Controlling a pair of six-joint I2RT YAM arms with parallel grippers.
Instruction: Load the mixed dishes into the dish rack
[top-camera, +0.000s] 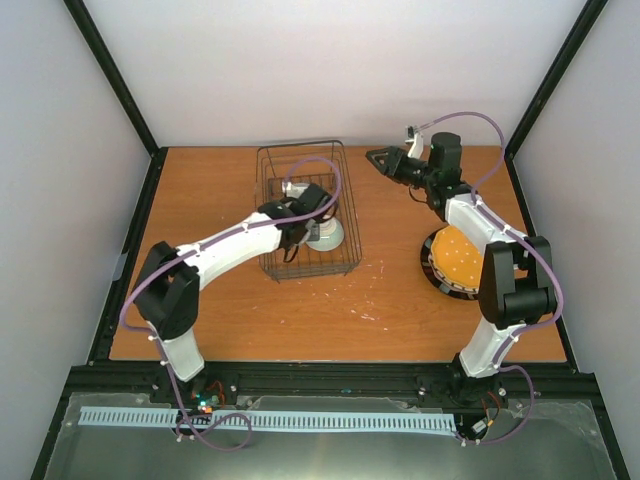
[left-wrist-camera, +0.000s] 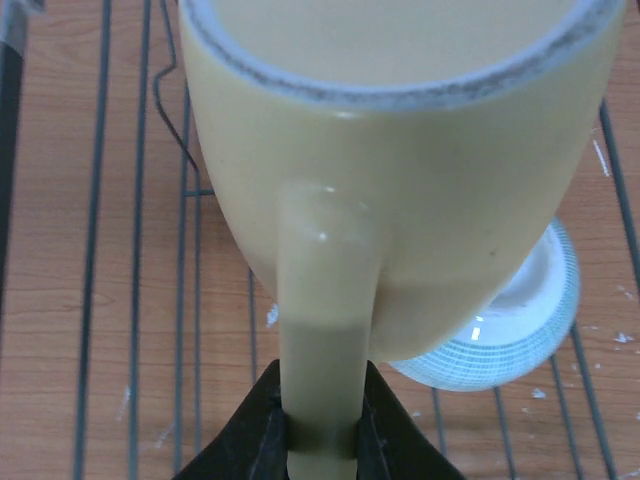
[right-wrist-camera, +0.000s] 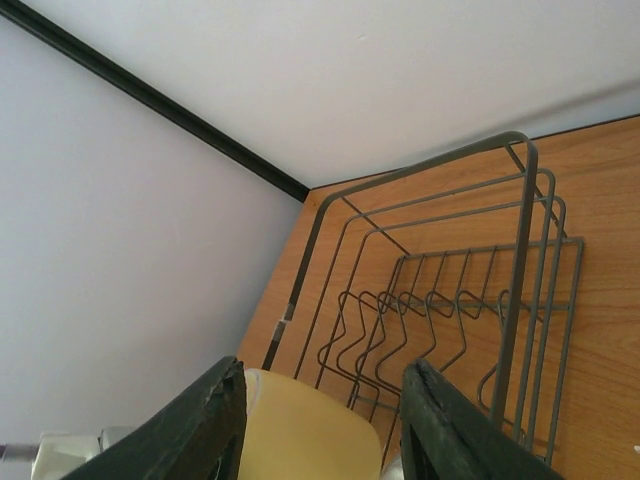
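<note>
My left gripper is shut on the handle of the cream-yellow mug, held inside the dish rack just above its wire floor. The pale blue-green bowl lies upside down in the rack, partly hidden behind the mug; from above the bowl sits at the rack's right side. My right gripper hangs open and empty to the right of the rack, pointing at it. In its wrist view the mug shows far off between the fingers. The orange-yellow dotted plate lies on a black plate on the table.
The rack's upright dividers stand along its far part. Black frame rails and white walls close in the orange table at the back and sides. The right arm's forearm crosses above the plates.
</note>
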